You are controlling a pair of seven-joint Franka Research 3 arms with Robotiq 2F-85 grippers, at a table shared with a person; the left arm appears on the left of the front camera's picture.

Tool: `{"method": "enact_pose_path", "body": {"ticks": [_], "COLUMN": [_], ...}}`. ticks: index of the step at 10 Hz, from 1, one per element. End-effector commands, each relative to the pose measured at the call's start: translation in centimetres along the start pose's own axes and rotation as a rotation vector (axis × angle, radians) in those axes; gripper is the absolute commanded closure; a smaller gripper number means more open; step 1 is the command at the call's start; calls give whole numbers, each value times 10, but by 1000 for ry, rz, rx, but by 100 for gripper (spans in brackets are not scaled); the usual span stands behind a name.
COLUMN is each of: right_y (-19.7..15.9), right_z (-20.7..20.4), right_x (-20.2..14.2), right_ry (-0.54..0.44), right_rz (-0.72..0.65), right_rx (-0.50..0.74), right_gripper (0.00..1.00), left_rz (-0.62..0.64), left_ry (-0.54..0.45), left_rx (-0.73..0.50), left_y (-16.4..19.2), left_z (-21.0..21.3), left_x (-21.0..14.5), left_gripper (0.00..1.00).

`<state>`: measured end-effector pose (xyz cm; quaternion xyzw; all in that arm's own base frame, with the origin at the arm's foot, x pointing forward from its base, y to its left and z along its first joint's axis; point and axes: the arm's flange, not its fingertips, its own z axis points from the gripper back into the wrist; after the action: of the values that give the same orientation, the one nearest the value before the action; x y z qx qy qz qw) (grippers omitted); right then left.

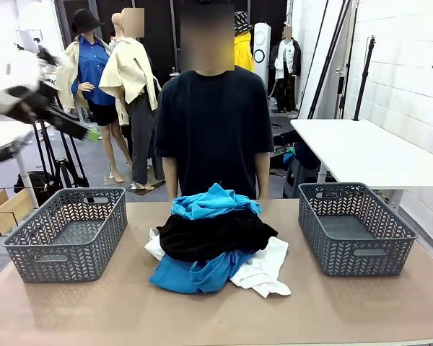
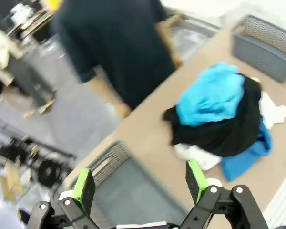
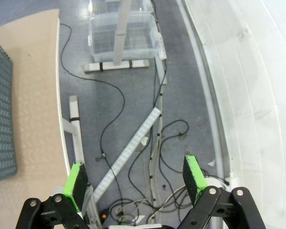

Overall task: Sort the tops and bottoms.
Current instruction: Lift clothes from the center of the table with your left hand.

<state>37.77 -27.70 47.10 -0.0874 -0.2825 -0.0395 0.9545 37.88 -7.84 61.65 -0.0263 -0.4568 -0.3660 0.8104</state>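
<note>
Front view: left claw (image 1: 92, 134) is up in the air at the far left, blurred, so I cannot tell its state here; left basket (image 1: 68, 232) sits on the table (image 1: 202, 317) below the claw; the clothes pile is lower and well off to its right, mid-table; a blue top (image 1: 215, 201) is on top at the back; black bottoms (image 1: 213, 235) are draped across the middle; a second blue top (image 1: 195, 275) and white tops (image 1: 264, 271) poke out underneath at the front; right basket (image 1: 353, 229) is beyond the pile, farthest from the claw; a person (image 1: 215, 130) stands behind the table at the pile.

Left wrist view: left claw is spread apart with nothing between the green pads (image 2: 84, 191); the left basket is right under the claw; the pile is ahead and to the right, well apart from the fingers; blue top uppermost, black bottoms wrapped around it, white and blue edges at the near side; the right basket is at the far upper right; the frame is motion-blurred.

Right wrist view: right claw (image 3: 136, 180) is also spread apart and empty; it hangs over the floor off the table end; cables (image 3: 115, 119) lie straight ahead of the fingers; a clear plastic box (image 3: 124, 31) is further ahead; the right basket is at the left edge, well clear of the claw.
</note>
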Motion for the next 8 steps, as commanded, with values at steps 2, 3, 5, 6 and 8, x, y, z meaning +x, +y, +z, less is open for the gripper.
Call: {"method": "enact_pose_path", "body": {"ticks": [2, 3, 5, 6, 8], "right_y": [-2, -2, -2, -2, -2], "right_z": [-3, -3, -3, -3, -3], "right_x": [-1, -1, -1, -1, -1], "right_ry": [2, 2, 2, 2, 2], "right_rz": [-6, -6, -6, -6, -6], "right_rx": [4, 4, 4, 4, 4], "right_gripper": [0, 0, 0, 0, 0], "left_rz": [-117, -116, -135, -119, -116], "left_ry": [110, 180, 281, 310, 247], "left_rx": [-211, -259, -275, -274, -266], "left_y": [-51, -72, -111, -112, -122], "left_z": [-92, -126, -188, -198, -168], "left_x": [21, 26, 24, 17, 7], "left_gripper": [0, 0, 0, 0, 0]}}
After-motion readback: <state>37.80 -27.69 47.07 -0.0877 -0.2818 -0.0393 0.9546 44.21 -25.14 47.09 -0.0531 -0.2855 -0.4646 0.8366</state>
